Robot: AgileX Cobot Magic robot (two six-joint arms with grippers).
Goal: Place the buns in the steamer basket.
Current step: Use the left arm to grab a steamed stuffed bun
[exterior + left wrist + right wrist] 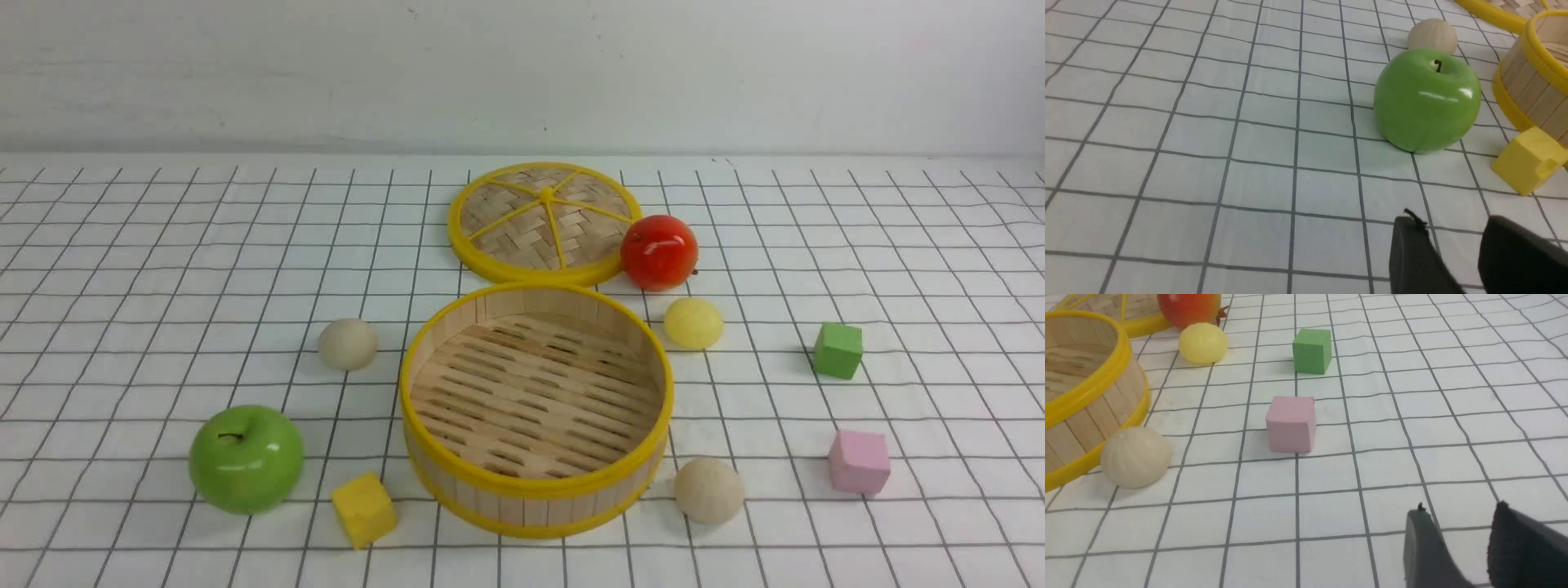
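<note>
Three buns [348, 344] [693, 322] [709, 490], one apple, one pomegranate, three cubes [364, 510] [838, 350] [859, 461], basket [531, 505], lid [522, 224].

The left gripper [1457, 255] hangs low, tilted forward and down. Its two dark fingers [1412, 261] stand a little apart, with a narrow gap between them and nothing gripped. The right gripper [1466, 547] is posed alike, its fingers [1425, 555] slightly parted and nothing held.

table [122, 245] | steamer basket [535, 502] | lid [543, 220] | three buns [348, 344] [693, 322] [709, 490] | one apple | one pomegranate | three cubes [364, 509] [838, 350] [859, 461]

Empty steamer basket [535, 510], three buns [348, 344] outside, around it
</note>
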